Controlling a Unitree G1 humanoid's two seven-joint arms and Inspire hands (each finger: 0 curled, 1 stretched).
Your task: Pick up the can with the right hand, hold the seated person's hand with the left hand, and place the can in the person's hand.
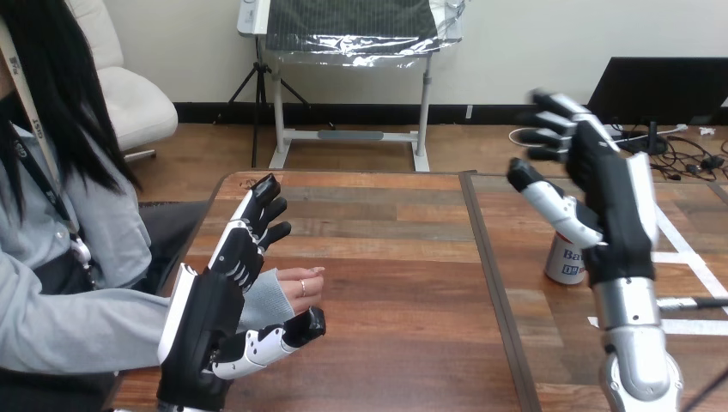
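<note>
Both hands hold nothing, so the grasp comes first. The right hand should, I judge, drop straight and centre the can between thumb and fingers before closing. Nearest, well left of the can, the left hand is spread open beside the person's hand. Farther back, the can stands upright on the tabletop, just under the right hand's wide-spread fingers.

The table is wood, in streaked planks of mixed browns, some reddish, some greyish, with a dark brown strip down its middle. White tape lines cross its right part. The can is white with blue markings. The left hand and right hand are black with white shells; the right forearm is silver.
</note>
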